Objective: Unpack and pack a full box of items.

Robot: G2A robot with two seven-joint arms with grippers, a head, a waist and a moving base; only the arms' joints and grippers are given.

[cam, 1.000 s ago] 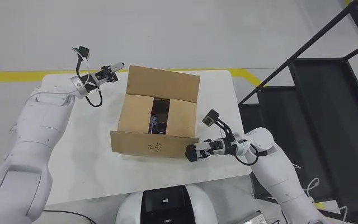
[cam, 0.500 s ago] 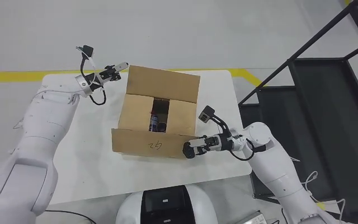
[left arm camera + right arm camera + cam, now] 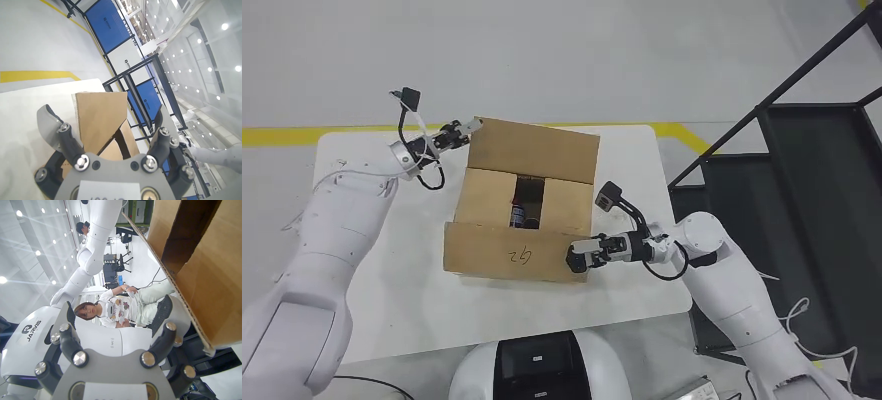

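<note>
A brown cardboard box (image 3: 527, 205) stands in the middle of a white desk (image 3: 392, 290), with its far flap (image 3: 534, 148) and near flap (image 3: 512, 255) both turned outward. Its two side flaps lie partly folded in, and the gap between them shows dark items (image 3: 520, 215) packed inside (one has a round top, but what they are cannot be made out).

The left gripper (image 3: 470, 127) is at the far-left corner of the box. Its jaws are spread wide, and in the left wrist view (image 3: 104, 110) the corner of the far flap (image 3: 100, 113) sits between them without being pinched.

The right gripper (image 3: 575, 256) is at the right end of the near flap, low by the desk's front. Its jaws are also spread apart and hold nothing (image 3: 116, 303). In the right wrist view the flap's corrugated edge (image 3: 181, 298) runs just beside one finger (image 3: 162, 311), outside the gap.

A yellow floor line (image 3: 302, 134) runs behind the desk, and a black metal staircase (image 3: 782, 160) stands off to the robot's right.
</note>
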